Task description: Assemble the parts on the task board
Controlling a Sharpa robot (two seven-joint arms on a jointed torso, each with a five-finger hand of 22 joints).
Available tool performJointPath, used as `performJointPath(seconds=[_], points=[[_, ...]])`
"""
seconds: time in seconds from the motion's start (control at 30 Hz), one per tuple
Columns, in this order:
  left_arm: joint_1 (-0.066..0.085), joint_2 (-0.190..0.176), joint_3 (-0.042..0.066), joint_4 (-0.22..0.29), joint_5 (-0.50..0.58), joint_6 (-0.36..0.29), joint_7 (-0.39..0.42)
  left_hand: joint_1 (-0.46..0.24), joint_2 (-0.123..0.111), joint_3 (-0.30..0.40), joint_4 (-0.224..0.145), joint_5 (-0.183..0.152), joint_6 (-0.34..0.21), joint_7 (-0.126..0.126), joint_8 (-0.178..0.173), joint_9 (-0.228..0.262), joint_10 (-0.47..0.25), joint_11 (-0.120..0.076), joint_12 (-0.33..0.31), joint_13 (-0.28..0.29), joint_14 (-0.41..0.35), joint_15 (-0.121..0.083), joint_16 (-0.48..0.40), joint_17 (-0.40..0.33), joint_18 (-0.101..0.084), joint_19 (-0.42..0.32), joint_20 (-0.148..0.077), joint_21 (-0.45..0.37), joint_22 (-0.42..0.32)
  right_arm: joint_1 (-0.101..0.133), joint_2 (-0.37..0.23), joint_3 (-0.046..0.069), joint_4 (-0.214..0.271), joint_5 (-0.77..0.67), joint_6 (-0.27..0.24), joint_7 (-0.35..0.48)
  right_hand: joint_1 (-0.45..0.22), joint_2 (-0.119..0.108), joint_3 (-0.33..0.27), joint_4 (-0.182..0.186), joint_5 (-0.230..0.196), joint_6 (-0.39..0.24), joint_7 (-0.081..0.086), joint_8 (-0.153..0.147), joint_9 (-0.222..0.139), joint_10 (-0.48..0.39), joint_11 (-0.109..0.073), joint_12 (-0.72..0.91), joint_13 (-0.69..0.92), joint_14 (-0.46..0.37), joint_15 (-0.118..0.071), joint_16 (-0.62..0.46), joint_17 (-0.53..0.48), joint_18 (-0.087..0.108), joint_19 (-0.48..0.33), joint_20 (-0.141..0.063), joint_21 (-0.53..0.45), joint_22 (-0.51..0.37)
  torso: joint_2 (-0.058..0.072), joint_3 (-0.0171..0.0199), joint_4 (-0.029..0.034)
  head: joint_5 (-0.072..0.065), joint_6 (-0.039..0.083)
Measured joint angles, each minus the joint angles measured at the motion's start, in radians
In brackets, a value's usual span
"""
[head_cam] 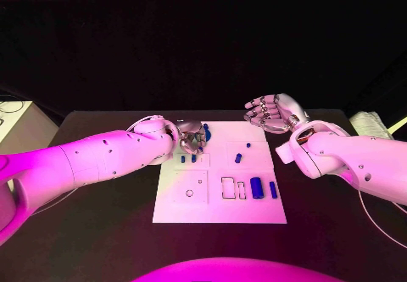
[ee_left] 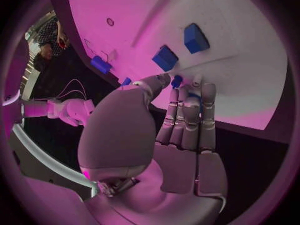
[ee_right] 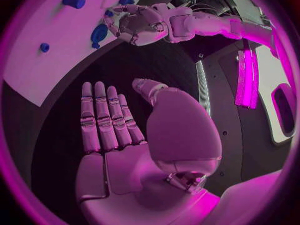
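Near edge of white task board (head_cam: pixel 219 212) sits closest, mid-table, bare along that side. Blue parts on it: a thick cylinder (head_cam: pixel 256 187) and slim bar (head_cam: pixel 273 189) at the right, small pegs (head_cam: pixel 238 157) mid-board. Left hand (head_cam: pixel 191 138) hovers over the far-left corner, fingers curled toward a blue piece (head_cam: pixel 206 133); hold cannot be told. Right hand (head_cam: pixel 272 113) off the far-right corner, fingers apart, holding nothing. Black table (head_cam: pixel 102 223) around.

A black table (head_cam: pixel 102 235) stands before a dark, unlit background.
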Motion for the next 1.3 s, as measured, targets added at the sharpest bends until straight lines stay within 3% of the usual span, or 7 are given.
performJointPath(seconds=[0.57,1.3], points=[[0.000,0.014,0.000,-0.026,0.002,0.011,-0.008,0.016,0.035,0.043,-0.032,0.000,0.029,0.007,-0.021,-0.016,0.028,0.000,-0.039,-0.027,0.014,-0.007,0.017,-0.008,0.000,0.018,-0.004,0.030,0.033,0.000,-0.001,0.000,0.003,0.000,0.000,0.000,0.000,0.000,0.000,0.000,0.004,0.000,0.000,0.000,-0.001,0.004,0.004,0.000,-0.002,0.004,0.004,-0.004,-0.003,0.000,0.000,0.000,0.000,-0.005,-0.001,0.0010,0.0002,-0.004,-0.002],[0.000,0.028,0.001,-0.041,0.015,0.029,-0.008,0.012,0.038,0.049,-0.038,0.000,0.036,0.006,-0.031,-0.020,0.032,0.004,-0.059,-0.036,0.014,-0.007,0.021,-0.014,0.000,0.018,-0.004,0.038,0.042,0.000,-0.003,0.000,0.006,0.000,0.001,0.000,0.000,0.000,0.000,0.000,0.004,0.000,0.000,0.000,-0.001,0.004,0.004,0.000,-0.002,0.004,0.004,-0.004,-0.004,0.000,0.000,0.000,0.000,-0.007,-0.001,-0.0001,0.0012,-0.010,-0.007]])
